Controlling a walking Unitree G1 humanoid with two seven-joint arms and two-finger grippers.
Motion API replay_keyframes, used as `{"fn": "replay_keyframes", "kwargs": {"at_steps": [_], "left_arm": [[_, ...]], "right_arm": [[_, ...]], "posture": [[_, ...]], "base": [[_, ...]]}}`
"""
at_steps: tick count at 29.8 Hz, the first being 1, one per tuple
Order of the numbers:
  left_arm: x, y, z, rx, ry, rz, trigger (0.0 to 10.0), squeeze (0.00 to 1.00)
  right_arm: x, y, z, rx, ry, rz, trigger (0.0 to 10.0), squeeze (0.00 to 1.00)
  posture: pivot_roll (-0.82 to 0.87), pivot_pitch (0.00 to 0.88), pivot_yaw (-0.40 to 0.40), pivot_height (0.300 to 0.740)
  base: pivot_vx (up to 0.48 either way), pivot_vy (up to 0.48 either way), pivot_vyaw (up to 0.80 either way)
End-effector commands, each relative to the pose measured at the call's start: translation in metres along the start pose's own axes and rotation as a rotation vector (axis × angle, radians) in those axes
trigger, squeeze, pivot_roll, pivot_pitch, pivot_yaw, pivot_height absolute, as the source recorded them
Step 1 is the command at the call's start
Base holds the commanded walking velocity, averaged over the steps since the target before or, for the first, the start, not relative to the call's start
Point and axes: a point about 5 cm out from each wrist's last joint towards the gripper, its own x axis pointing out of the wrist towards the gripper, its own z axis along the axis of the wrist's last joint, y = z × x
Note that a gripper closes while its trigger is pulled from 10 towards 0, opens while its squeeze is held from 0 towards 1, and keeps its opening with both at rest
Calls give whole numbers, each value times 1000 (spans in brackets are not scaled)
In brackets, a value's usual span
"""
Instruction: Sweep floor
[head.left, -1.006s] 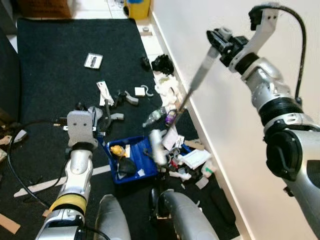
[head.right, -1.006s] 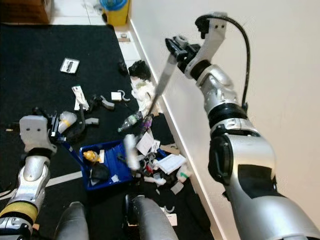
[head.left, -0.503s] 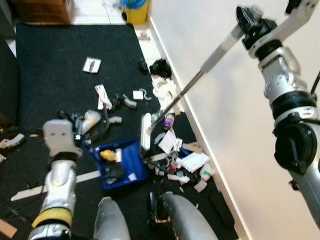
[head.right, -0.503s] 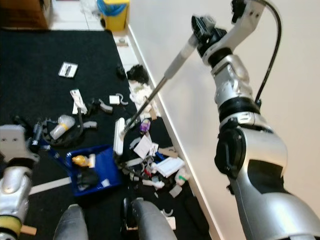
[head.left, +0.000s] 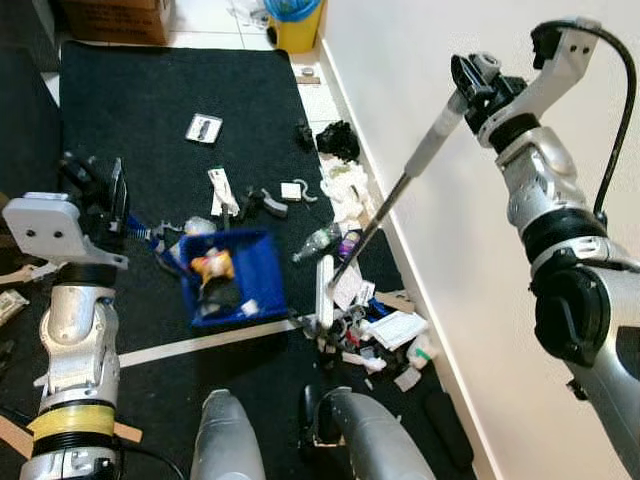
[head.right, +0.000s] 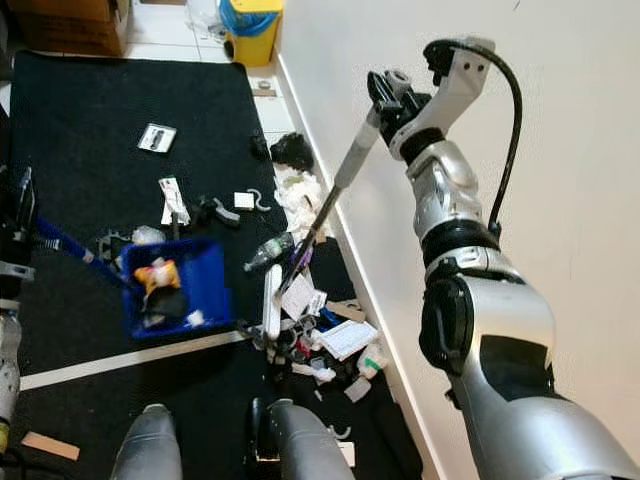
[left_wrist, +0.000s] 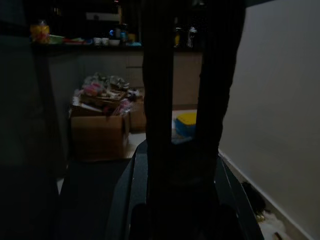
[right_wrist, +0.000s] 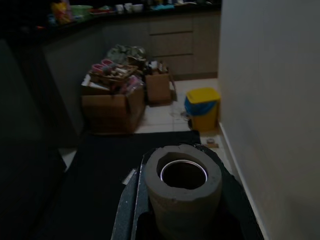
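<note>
My right gripper (head.left: 468, 82) is raised near the white wall, shut on the top of the broom's grey handle (head.left: 432, 140); the handle's end (right_wrist: 183, 186) sits between its fingers in the right wrist view. The thin rod slants down to the white broom head (head.left: 325, 290), which stands on the black carpet at the edge of a litter pile (head.left: 375, 325). My left gripper (head.left: 98, 185) is shut on the blue handle (head.left: 150, 232) of the blue dustpan (head.left: 240, 290), which holds a yellow piece and dark scraps. Its fingers (left_wrist: 159, 100) are dark in the left wrist view.
Loose litter lies on the carpet: a white card (head.left: 203, 127), a bottle (head.left: 318, 240), black bits (head.left: 338, 140) by the skirting. A yellow bin (head.left: 296, 14) and a cardboard box (head.left: 118, 14) stand beyond the carpet. The wall (head.left: 450, 250) runs along the right. My legs (head.left: 230, 445) are below.
The left gripper has risen and drawn the dustpan leftwards, away from the pile. The broom head swung out, then came back beside the pile. The whole view has shifted.
</note>
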Motion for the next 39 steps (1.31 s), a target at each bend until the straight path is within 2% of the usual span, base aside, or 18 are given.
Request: {"fn": "replay_keyframes", "kwargs": {"at_steps": [1,7,14,18,21,27,33,35,39], "left_arm": [[-7,-10,-7,22,49,-42,10000,0],[-11,-15,-12,16,83,-27,10000,0],[-21,-33,-28,-82,178,-54,10000,0],[-15,-43,-28,-101,185,-79,10000,0],[-2,-48,-25,-105,179,-89,10000,0],[5,-51,-26,-122,193,-89,10000,0],[7,-55,-29,-124,232,-105,10000,0],[8,-58,-32,-99,261,-123,10000,0],[9,-63,-36,-86,290,-146,10000,0]], "right_arm": [[-5,-6,0,-47,-24,-23,10000,0],[-9,-5,-8,-53,-16,-27,10000,0],[-16,-8,-21,39,-18,-71,10000,0],[-26,-15,-31,99,-16,-131,10000,0],[-40,-26,-45,186,-18,-232,10000,0],[-54,-32,-59,197,5,-294,10000,0],[-64,-34,-70,201,27,-320,10000,0],[-70,-35,-77,207,50,-337,10000,0],[-80,-37,-89,252,78,-396,10000,0]], "posture": [[185,57,-203,740],[187,53,-202,740],[188,33,-189,740],[193,13,-184,740],[197,7,-183,740],[203,0,-167,740],[194,0,-160,740],[194,0,-165,740],[195,0,-165,740]], "base": [[0,0,0],[0,0,0],[0,0,0],[0,0,0],[0,0,0],[0,0,0],[-413,0,0],[-480,0,0],[-480,0,0]]}}
